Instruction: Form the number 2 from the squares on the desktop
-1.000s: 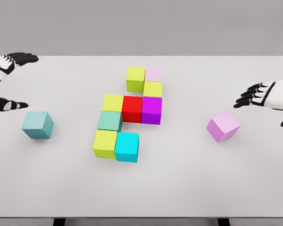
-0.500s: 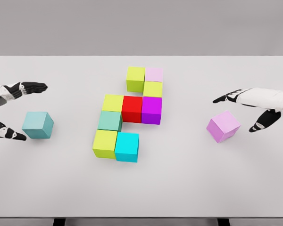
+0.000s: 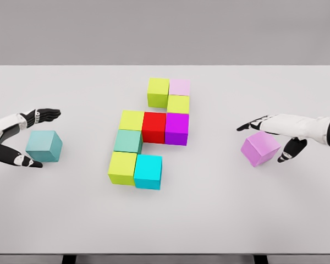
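Note:
Several coloured cubes sit packed together mid-table: a yellow-green cube (image 3: 158,92), a pale pink cube (image 3: 180,87), a red cube (image 3: 154,127), a magenta cube (image 3: 176,128) and a cyan cube (image 3: 148,171) among them. A loose teal cube (image 3: 44,147) lies at the left. My left hand (image 3: 50,138) straddles it, open, fingers behind it and thumb in front. A loose pink cube (image 3: 260,147) lies tilted at the right. My right hand (image 3: 258,144) brackets it the same way, open, with no firm grasp visible.
The white table (image 3: 209,214) spans the whole view, its front edge near the bottom. Wide bare surface separates each loose cube from the central cluster.
Both hands have come down and inward over the last second. The left now brackets the teal cube and the right brackets the pink cube. No cube has moved.

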### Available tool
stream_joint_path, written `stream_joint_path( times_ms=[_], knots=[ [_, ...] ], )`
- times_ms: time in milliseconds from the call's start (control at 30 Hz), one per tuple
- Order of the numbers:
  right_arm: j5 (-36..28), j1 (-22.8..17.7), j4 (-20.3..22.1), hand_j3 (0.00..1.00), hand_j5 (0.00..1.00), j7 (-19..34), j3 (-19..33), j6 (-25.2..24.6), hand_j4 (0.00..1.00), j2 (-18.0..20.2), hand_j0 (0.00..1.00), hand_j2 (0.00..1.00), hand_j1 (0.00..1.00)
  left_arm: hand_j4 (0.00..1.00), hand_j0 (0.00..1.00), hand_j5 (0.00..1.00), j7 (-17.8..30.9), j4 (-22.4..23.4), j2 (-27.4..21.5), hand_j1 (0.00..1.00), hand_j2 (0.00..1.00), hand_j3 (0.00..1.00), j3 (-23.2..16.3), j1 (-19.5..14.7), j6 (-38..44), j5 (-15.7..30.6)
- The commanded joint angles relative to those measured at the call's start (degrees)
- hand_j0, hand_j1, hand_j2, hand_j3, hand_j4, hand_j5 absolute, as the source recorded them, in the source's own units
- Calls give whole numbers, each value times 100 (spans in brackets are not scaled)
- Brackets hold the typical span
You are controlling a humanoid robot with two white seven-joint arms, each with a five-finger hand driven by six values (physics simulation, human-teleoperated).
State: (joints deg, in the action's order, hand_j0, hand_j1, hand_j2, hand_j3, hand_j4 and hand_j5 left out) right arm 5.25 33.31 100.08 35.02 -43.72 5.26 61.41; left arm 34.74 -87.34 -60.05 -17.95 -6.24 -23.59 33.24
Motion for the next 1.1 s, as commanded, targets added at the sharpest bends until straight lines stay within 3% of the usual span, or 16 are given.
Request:
stream_joint_path(
  times_ms=[0, 400, 633, 800, 1067],
  knots=[
    [161, 0, -120, 100, 100, -2, -49, -86, 100, -103, 100, 100, 100, 100, 100, 100, -2, 156, 64, 100, 100, 100, 11, -9, -14, -63],
    [477, 18, -358, 97, 97, -2, -110, -86, 97, -367, 97, 97, 97, 100, 100, 100, 7, 674, 407, 100, 100, 100, -6, -141, 12, -415],
    [477, 18, -402, 78, 78, -2, -110, -86, 78, -367, 78, 78, 78, 100, 100, 100, 7, 973, 486, 100, 100, 100, 2, -150, 12, -450],
    [486, 9, -384, 65, 65, -2, -119, -86, 65, -367, 65, 65, 65, 99, 99, 99, 7, 1193, 635, 99, 99, 99, -24, -352, 21, -573],
    [662, 158, -288, 61, 61, -2, -110, 28, 61, -437, 61, 61, 61, 96, 96, 96, 7, 1404, 819, 96, 96, 96, -59, -413, 30, -907]
  ],
)
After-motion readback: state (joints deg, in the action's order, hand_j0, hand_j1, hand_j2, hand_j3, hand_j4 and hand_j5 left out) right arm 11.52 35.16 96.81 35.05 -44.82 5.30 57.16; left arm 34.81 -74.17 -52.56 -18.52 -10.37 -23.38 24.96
